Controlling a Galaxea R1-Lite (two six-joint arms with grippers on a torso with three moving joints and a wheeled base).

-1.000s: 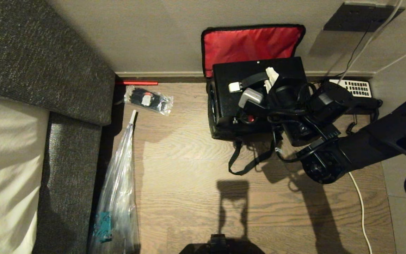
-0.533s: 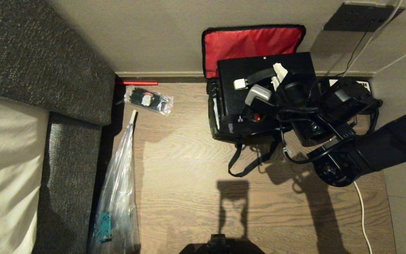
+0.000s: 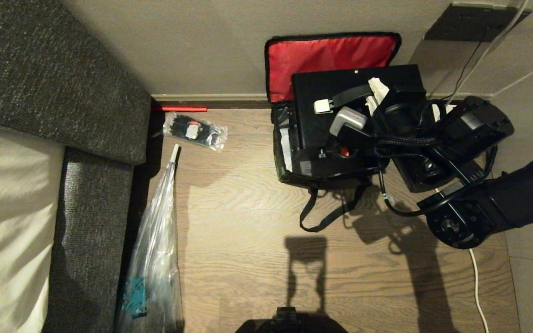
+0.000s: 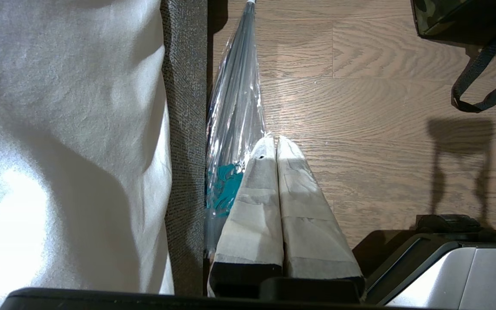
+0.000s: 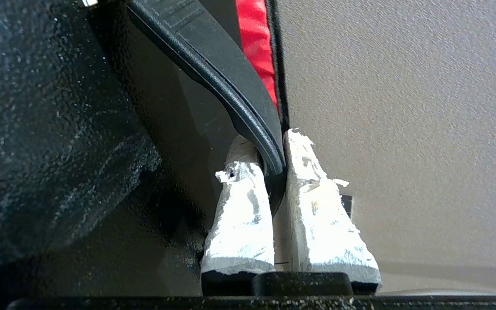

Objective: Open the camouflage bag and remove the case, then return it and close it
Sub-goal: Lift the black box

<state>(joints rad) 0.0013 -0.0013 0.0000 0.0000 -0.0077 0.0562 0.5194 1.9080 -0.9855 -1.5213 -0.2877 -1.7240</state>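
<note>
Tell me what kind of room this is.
Probably a bedroom or hotel room: a bed with white bedding on a grey upholstered base, wood-look floor, and a telephone by the wall.

A bedroom, likely in a hotel or a home, is indicated by white bedding [image 3: 3, 203] laid beside a grey upholstered bed frame [image 3: 53, 74], wood-grain flooring [image 3: 248, 222], a plain beige wall [image 3: 192, 41] fitted with a dark socket plate [image 3: 472, 21], and a telephone keypad [image 3: 438, 111] partly seen by the skirting.
</note>
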